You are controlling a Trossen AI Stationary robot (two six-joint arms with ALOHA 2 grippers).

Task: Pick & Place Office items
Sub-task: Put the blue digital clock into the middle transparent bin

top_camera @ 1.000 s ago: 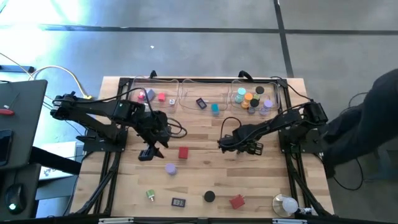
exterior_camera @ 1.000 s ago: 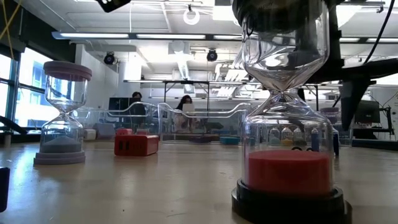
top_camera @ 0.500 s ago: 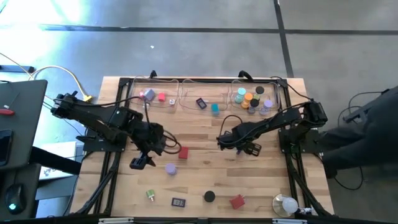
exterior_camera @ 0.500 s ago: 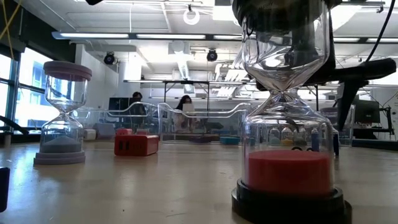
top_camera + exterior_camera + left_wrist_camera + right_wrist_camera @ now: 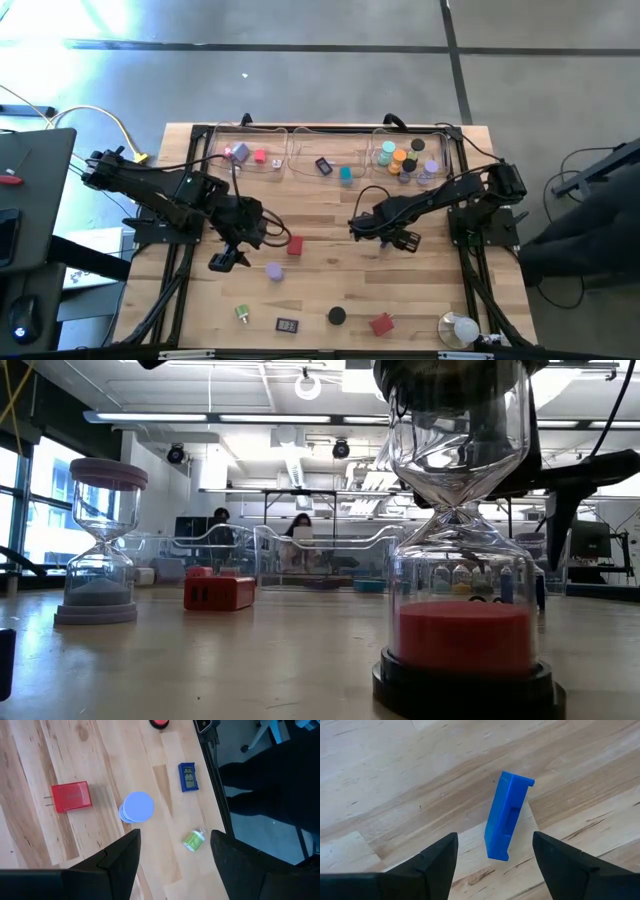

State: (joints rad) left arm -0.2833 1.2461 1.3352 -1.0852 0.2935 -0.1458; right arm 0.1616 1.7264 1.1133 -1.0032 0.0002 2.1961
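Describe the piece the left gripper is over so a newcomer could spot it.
Start at the wooden table and find the left gripper, open, left of centre. Just right of it stands a lavender hourglass, round-topped from above. The red block beside it is square and flat; the hourglass is the only pale purple piece there.

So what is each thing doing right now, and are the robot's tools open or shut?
Left tool: open, empty, above the lavender cap.
Right tool: open, empty, over the blue stick.
Blue stick: lying on the table, not held.
Lavender cap: on the table, untouched.
Red block: lying flat, apart from the cap.
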